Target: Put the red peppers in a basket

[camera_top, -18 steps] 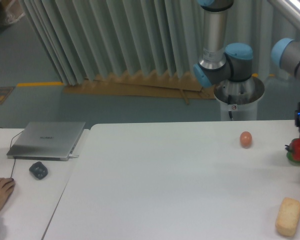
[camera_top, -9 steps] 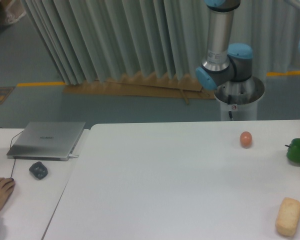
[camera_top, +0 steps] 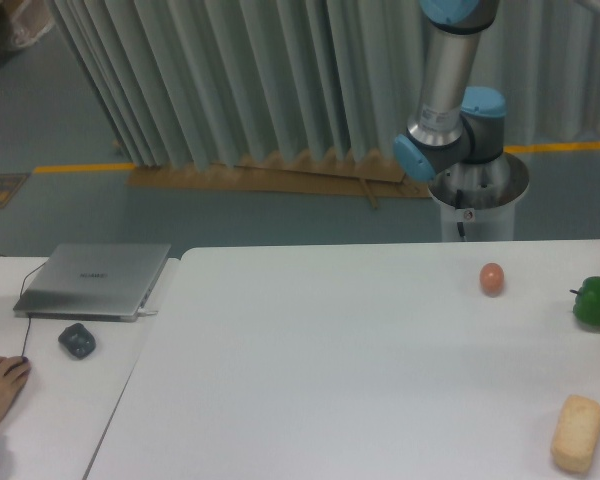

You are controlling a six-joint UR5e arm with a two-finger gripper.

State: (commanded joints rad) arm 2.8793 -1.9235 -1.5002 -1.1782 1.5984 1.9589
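We can't see the jaws right now: only the arm's base and lower links (camera_top: pixel 450 110) show at the back, upper part runs out of frame top-right, so open vs closed we can't tell. The red pepper isn't visible anywhere on the desk (camera_top: pixel 330 370) either, and no basket is in view. Our guess: pepper is w/ the arm out of shot, but that's a judgement, nothing here confirms it.

Visible on the desk: green pepper (camera_top: pixel 598 301) at the right edge, small orange-pink ball (camera_top: pixel 492 278) left of it and apart, a bread-like loaf (camera_top: pixel 576 432) near the front right corner. On the side desk: closed laptop (camera_top: pixel 95 280), dark mouse (camera_top: pixel 77 341), and a person's hand (camera_top: pixel 0 385) at the far left.

Risks as we judge them:
- grip on a glossy, lobed pepper may slip during transfer, drop out of view.
- basket location unseen, so a release could miss the rim.
- a return sweep could clip the green pepper or roll the ball.
- the person's hand is well apart from the arm, but worth watching.
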